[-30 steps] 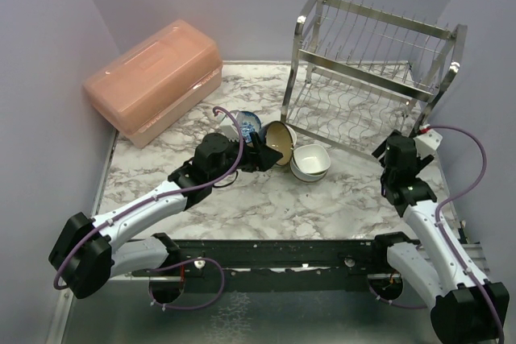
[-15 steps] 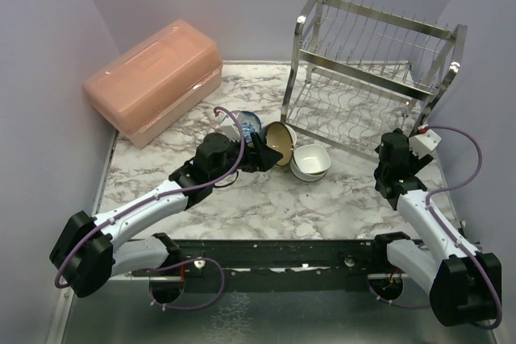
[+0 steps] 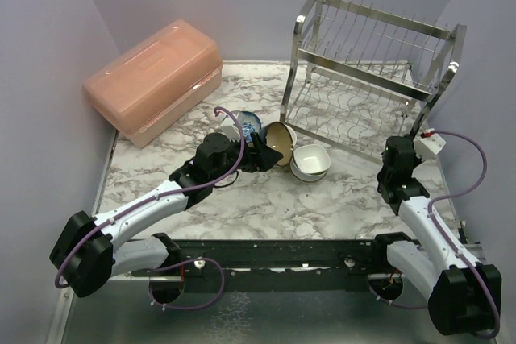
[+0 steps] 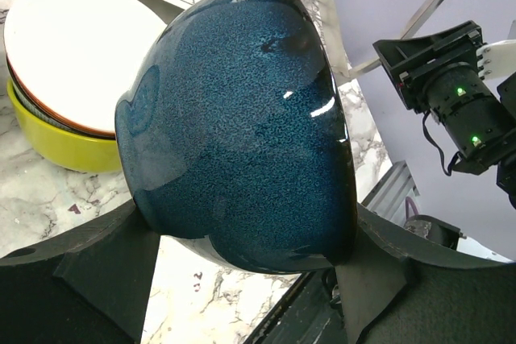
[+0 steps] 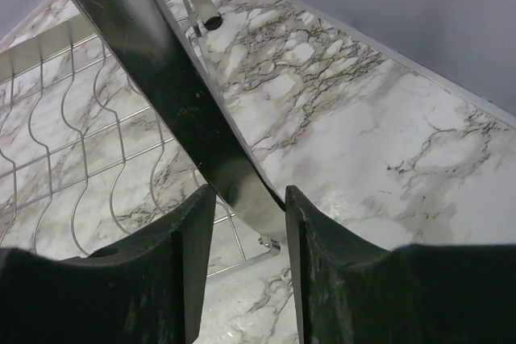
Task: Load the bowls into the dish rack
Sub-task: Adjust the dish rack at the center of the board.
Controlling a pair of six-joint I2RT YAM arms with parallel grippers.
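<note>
Loading is at the carry: the left gripper [image 4: 242, 255], jaws wide, clamps the dark blue bowl [image 4: 242, 118] across its rim, tipped on edge, just left of the dish rack [image 3: 298, 34]. The right gripper [image 5: 248, 223], narrowed, pinches the rack's near right leg, seemingly to steady it. Next, I judge, the bowl must swing right into a lower wire slot, clearing the stacked bowls [image 3: 310, 163].

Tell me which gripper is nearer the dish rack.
Right. The right gripper straddles a front leg of the dish rack; the left gripper holds a dark blue bowl off its left front corner.
</note>
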